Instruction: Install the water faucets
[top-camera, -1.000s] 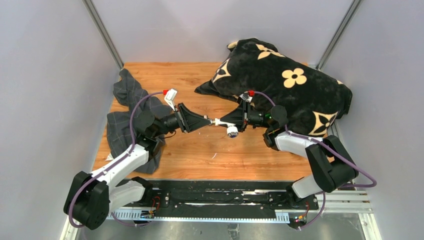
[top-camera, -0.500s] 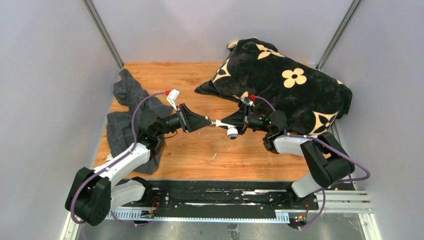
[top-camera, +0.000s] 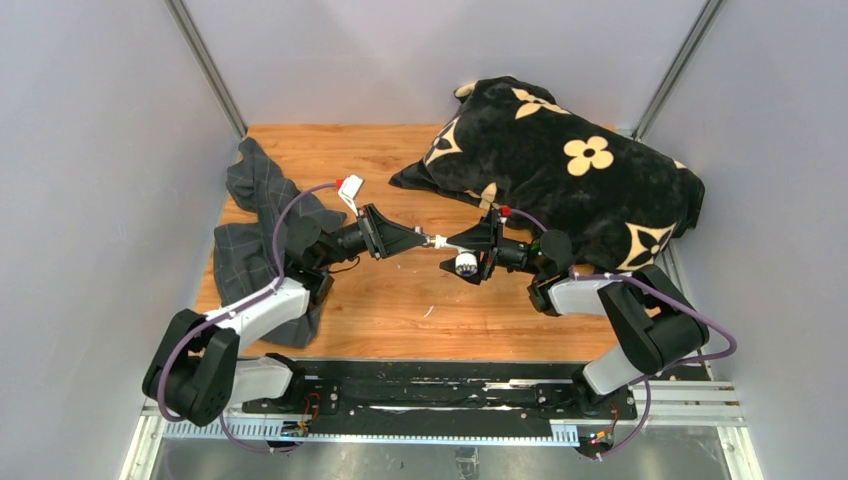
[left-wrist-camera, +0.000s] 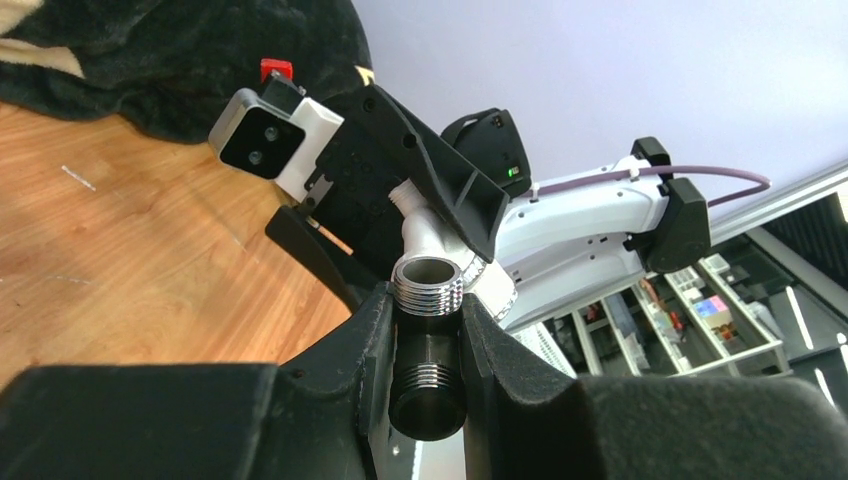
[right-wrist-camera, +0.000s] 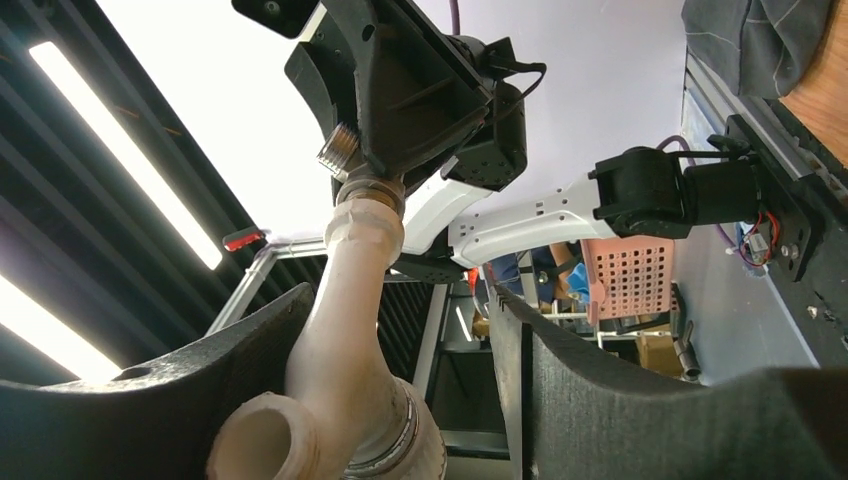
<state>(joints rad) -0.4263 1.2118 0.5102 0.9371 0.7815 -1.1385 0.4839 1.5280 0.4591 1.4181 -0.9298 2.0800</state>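
The white elbow-shaped tap body (top-camera: 464, 262) hangs above the table's middle, its round metallic end facing the front. Its thin end meets the grey metal T-shaped piece (top-camera: 434, 241). My left gripper (top-camera: 422, 239) is shut on the T-shaped piece, whose threaded ends (left-wrist-camera: 430, 292) show between the jaws (left-wrist-camera: 428, 300). My right gripper (top-camera: 452, 243) is around the tap body. In the right wrist view the tap body (right-wrist-camera: 345, 330) lies against one finger (right-wrist-camera: 230, 370), and a clear gap separates it from the other finger (right-wrist-camera: 560, 380), so that gripper (right-wrist-camera: 400, 300) is open.
A grey checked cloth (top-camera: 255, 215) lies at the table's left edge, under the left arm. A black flowered cushion (top-camera: 570, 170) fills the back right, close behind the right arm. Grey walls enclose the wooden table (top-camera: 400, 310) on three sides.
The right wrist has rolled and dropped a little while the tap body stayed in place. The left arm's elbow has shifted slightly right, still holding the T-shaped piece.
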